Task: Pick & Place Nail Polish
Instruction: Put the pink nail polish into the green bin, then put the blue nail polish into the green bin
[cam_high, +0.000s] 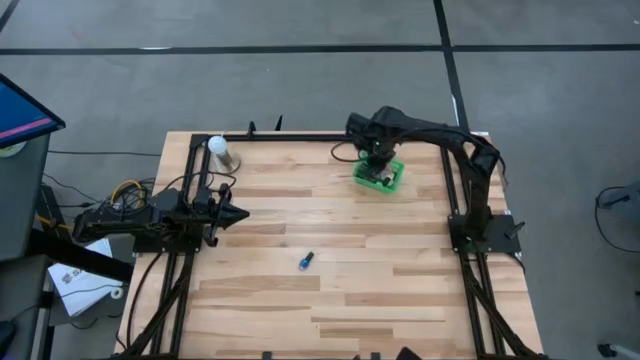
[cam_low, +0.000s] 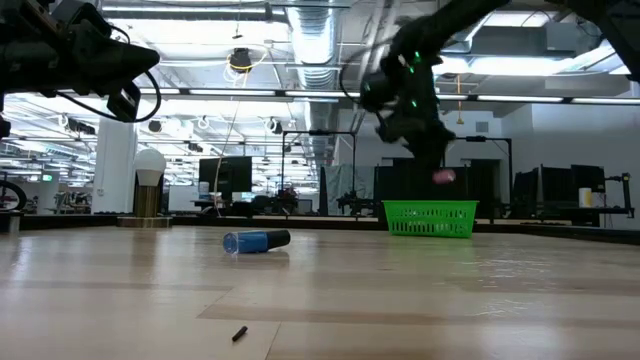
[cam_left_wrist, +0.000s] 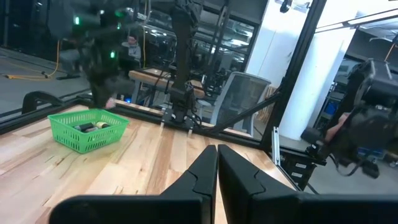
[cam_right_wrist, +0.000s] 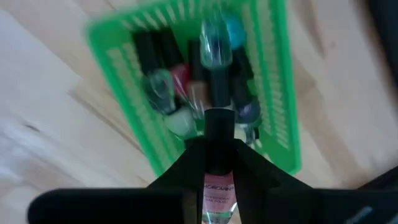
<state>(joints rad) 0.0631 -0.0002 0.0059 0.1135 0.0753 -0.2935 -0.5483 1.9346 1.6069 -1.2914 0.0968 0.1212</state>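
Right gripper (cam_right_wrist: 219, 180) holds a pink polish bottle (cam_right_wrist: 218, 190) over the green basket (cam_high: 395, 180).
The basket, with several bottles inside, sits near the tabletop's far edge, toward the right corner. A blue bottle (cam_high: 305, 262) lies mid-table, nearer the front edge. The left gripper (cam_high: 235, 213), pressed together and empty, waits at the left edge.

Counter (cam_high: 330, 260): pale wood planks, smooth, slight sheen. Basket (cam_right_wrist: 124, 68): green perforated plastic, matt. Pink polish bottle (cam_right_wrist: 218, 193) in my right end effector (cam_right_wrist: 219, 186): clear glossy glass, dark cap. My fingers (cam_right_wrist: 180, 171): matt black plastic.
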